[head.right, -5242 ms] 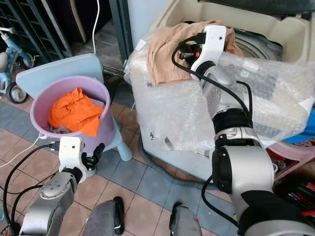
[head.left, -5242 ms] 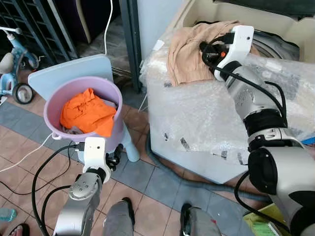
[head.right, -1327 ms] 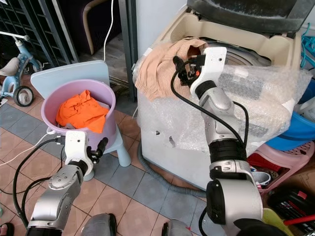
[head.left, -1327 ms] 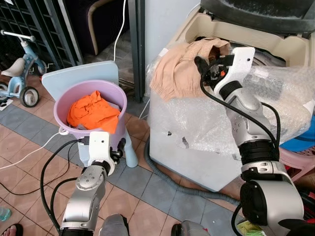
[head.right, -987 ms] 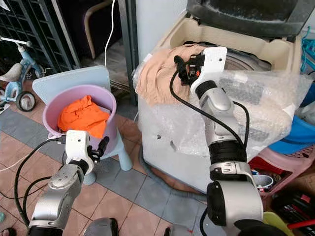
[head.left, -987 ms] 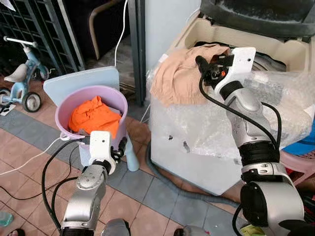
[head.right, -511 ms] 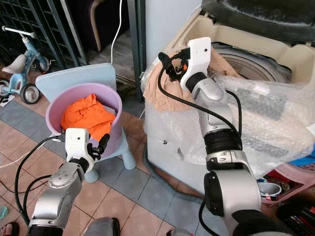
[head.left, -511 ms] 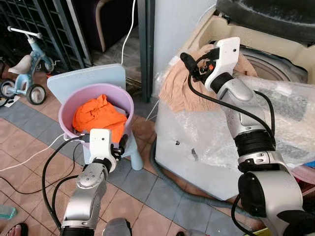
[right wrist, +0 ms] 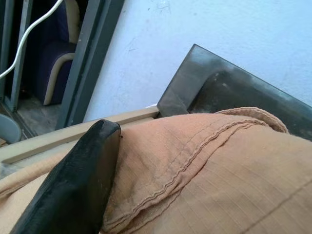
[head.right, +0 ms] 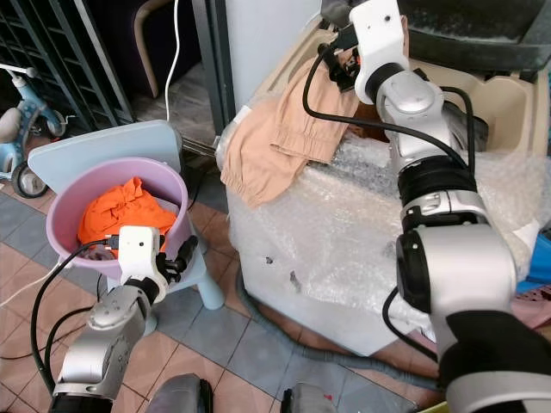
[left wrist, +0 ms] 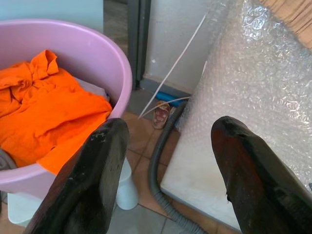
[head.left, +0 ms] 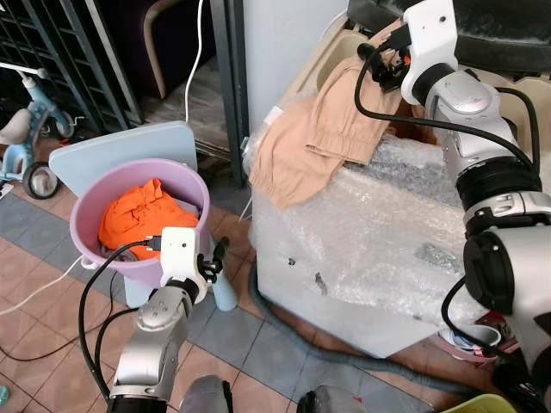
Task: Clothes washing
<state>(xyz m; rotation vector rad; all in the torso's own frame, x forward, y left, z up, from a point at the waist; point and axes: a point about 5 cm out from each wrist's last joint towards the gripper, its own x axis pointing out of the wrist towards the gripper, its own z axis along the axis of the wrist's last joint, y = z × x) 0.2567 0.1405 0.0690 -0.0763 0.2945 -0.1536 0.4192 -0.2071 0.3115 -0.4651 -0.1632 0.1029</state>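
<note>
While the right gripper (head.left: 389,62) pinches the tan garment (head.left: 314,131) between its fingers at the rear rim of the washing machine (head.left: 362,249), the load is judged partly transferred at best: most of the cloth hangs below the fingers, draped over the machine's front edge and outside the tub. The orange garment (head.left: 140,213) lies crumpled in the lilac basin (head.left: 198,185), untouched, just ahead of the left gripper (left wrist: 168,161), whose fingers (left wrist: 92,175) are spread wide and hold nothing. Remaining work, as judged: drop the tan piece into the drum, then fetch the orange one. The tan fabric is a light woven cotton with stitched seams and a ribbed waistband, soft and limp. Bubble wrap (head.left: 379,215) sheathes the machine's cream plastic body, crinkled and translucent. The basin is smooth, round moulded plastic, resting on a pale blue chair (head.left: 120,146). A grey ribbed hose (head.left: 284,323) trails over the tiled floor (head.left: 52,318).
</note>
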